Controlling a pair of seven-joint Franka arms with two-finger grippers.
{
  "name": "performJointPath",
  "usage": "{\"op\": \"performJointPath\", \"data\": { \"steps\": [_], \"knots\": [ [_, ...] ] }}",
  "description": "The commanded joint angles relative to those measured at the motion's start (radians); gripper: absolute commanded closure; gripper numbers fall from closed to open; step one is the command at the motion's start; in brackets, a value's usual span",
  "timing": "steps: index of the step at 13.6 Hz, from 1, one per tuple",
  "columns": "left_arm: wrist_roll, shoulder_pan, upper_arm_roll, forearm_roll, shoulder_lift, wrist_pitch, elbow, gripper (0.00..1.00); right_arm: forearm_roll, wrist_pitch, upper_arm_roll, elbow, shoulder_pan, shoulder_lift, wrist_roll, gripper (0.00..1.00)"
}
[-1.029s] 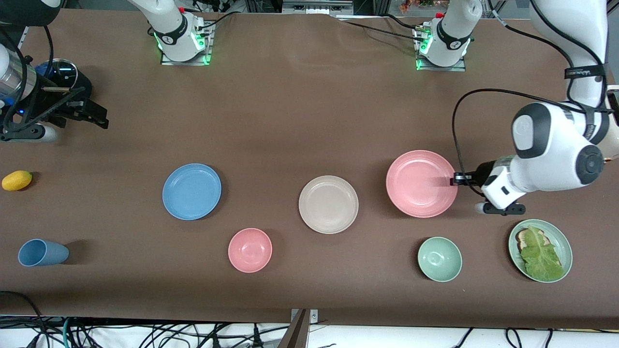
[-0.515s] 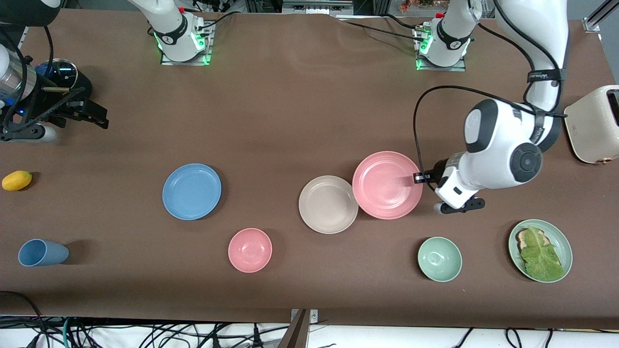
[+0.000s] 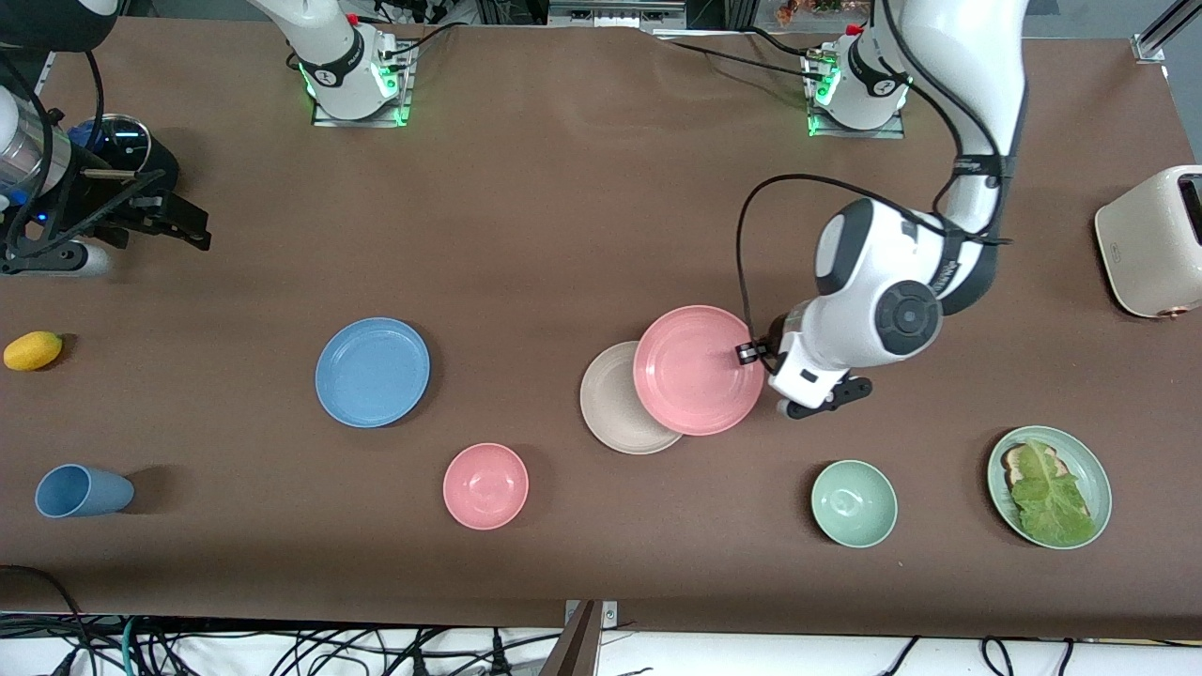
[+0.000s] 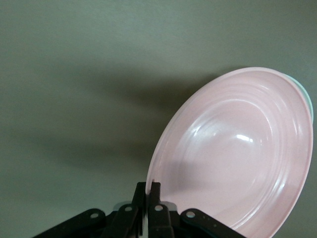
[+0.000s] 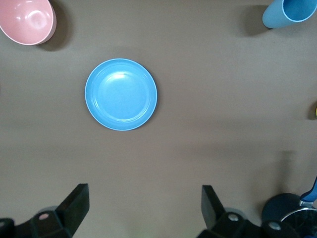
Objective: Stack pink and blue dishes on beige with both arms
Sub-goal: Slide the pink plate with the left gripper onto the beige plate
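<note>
My left gripper (image 3: 747, 354) is shut on the rim of the pale pink plate (image 3: 695, 369) and holds it tilted over the table. The plate overlaps and hides about half of the beige plate (image 3: 610, 404). In the left wrist view the two fingers pinch the pink plate (image 4: 237, 153) at its edge, with the left gripper (image 4: 148, 191) fully shut on it. The light blue plate (image 3: 372, 372) lies flat on the table toward the right arm's end. My right gripper (image 3: 183, 223) waits open above the table, and its wrist view shows the blue plate (image 5: 121, 94) past the right gripper (image 5: 143, 198).
A pink bowl (image 3: 485, 485), a mint bowl (image 3: 854, 503) and a mint plate with lettuce (image 3: 1049, 486) lie nearer the front camera. A blue cup (image 3: 83, 490) and a yellow fruit (image 3: 33, 350) are at the right arm's end, a cream toaster (image 3: 1150, 241) at the left arm's end.
The left arm has carried the pink plate toward the right arm's end, from apart from the beige plate to overlapping it. The right arm has not moved.
</note>
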Motion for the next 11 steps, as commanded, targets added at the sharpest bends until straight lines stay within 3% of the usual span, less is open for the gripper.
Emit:
{"op": "performJointPath", "data": {
  "steps": [1,11],
  "knots": [
    [-0.058,-0.044,0.013,0.017,0.055,0.050,0.044,1.00,0.007,-0.007,-0.001,-0.010,-0.003,-0.014,-0.006,0.00],
    [-0.105,-0.116,0.012,0.015,0.137,0.194,0.058,1.00,0.007,-0.012,-0.001,-0.010,-0.004,-0.014,-0.006,0.00]
  ]
}}
